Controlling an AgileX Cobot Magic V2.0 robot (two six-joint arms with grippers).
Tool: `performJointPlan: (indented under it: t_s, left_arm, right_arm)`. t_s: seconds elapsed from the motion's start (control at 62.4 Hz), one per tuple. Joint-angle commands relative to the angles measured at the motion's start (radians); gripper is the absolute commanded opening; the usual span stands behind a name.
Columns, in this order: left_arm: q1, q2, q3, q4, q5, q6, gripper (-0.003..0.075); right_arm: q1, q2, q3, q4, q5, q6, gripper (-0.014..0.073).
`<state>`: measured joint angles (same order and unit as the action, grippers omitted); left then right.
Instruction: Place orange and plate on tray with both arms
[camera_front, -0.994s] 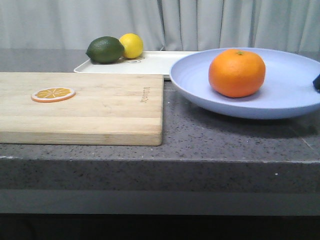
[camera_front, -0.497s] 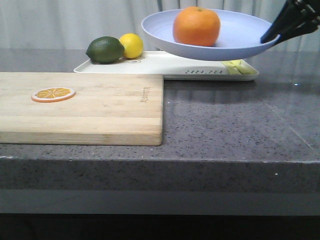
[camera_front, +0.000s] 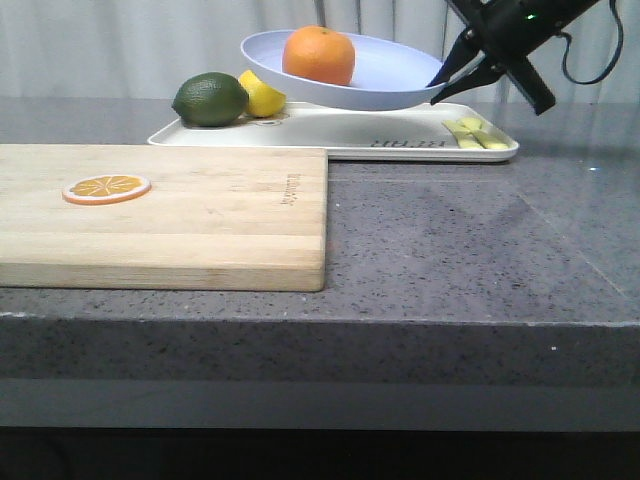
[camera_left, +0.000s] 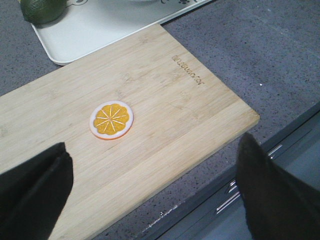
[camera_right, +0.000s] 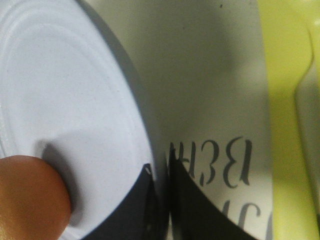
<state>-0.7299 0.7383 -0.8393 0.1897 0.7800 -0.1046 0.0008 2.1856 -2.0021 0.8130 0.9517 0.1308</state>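
We see the right end effector (camera_front: 447, 83) clamped on the rim of the plate (camera_front: 390, 78), holding it tilted in the air above the tray (camera_front: 330, 135). The orange (camera_front: 319, 55) sits in the plate. The left end effector (camera_left: 155, 195) hangs spread wide over the cutting board (camera_left: 150, 125), apparently touching nothing.

Right gripper (camera_front: 440, 85): black housing showing a small green light glowing, black cable looping off behind, fingers tapering to points. Left gripper (camera_left: 152, 192): two broad matte-black fingers (camera_left: 32, 187) appearing blurred.
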Motion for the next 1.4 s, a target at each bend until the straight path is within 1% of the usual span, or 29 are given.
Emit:
performJointPlan:
  t_s: [0.0,0.08,0.16,0.369,0.433,0.545,0.658,0.738,0.85,0.962,1.139,1.203,1.267,1.331,1.379]
  left_arm:
    - [0.004,0.0,-0.024,0.009,-0.062,-0.007,0.064]
    - [0.004,0.0,-0.024,0.009,-0.062,-0.007,0.064]
    - [0.004,0.0,-0.024,0.009,-0.062,-0.007,0.064]
    - [0.004,0.0,-0.024,0.009,-0.064,-0.007,0.064]
    - [0.004,0.0,-0.024,0.009,-0.062,-0.007,0.064]
    - [0.004,0.0,-0.024,0.009,-0.062,-0.007,0.064]
    - [0.004,0.0,-0.024,0.009,-0.062,-0.007,0.064]
    - [0.004,0.0,-0.024,0.009,-0.06,-0.007,0.064]
    - [0.004,0.0,-0.024,0.009,-0.059,-0.007,0.064]
    - [0.004,0.0,-0.024,0.009,-0.059,-0.007,0.064]
    - [0.004,0.0,-0.024,0.009,-0.059,-0.007,0.064]
    - [0.004,0.0,-0.024,0.009,-0.059,-0.007,0.064]
    - [0.004,0.0,-0.024,0.009,-0.059,-0.007,0.064]
    - [0.004,0.0,-0.024,0.009,-0.059,-0.007,0.064]
    - [0.004,0.0,-0.024,0.009,-0.059,-0.007,0.064]
  right_arm:
    - [0.004,-0.038,-0.069,0.083,-0.03,0.026,-0.0067]
    - [0.005,-0.026,-0.069,0.077,-0.034,0.03,-0.0054]
    - [0.005,-0.023,-0.069,0.059,-0.035,0.03,0.0005]
    - [0.005,-0.023,-0.069,0.042,-0.032,0.03,0.0267]
    - [0.005,-0.023,-0.069,0.042,-0.03,0.03,0.0332]
    - [0.004,-0.026,-0.069,0.042,-0.03,0.03,0.0406]
    - [-0.004,-0.046,-0.069,0.039,-0.029,0.03,0.0425]
    - [-0.01,-0.077,-0.069,0.006,-0.026,0.03,0.0425]
    - [-0.017,-0.137,-0.069,-0.112,-0.027,0.03,0.0425]
    - [-0.014,-0.229,-0.069,-0.287,-0.015,0.029,0.0425]
    - [0.02,-0.399,-0.047,-0.537,0.071,0.022,0.0425]
    - [0.046,-0.468,-0.01,-0.616,0.083,0.006,0.0425]
    - [0.079,-0.555,0.051,-0.688,0.063,0.0,0.0425]
    - [0.11,-0.648,0.143,-0.728,0.018,-0.008,0.0425]
    - [0.126,-0.704,0.214,-0.734,-0.016,-0.022,0.0423]
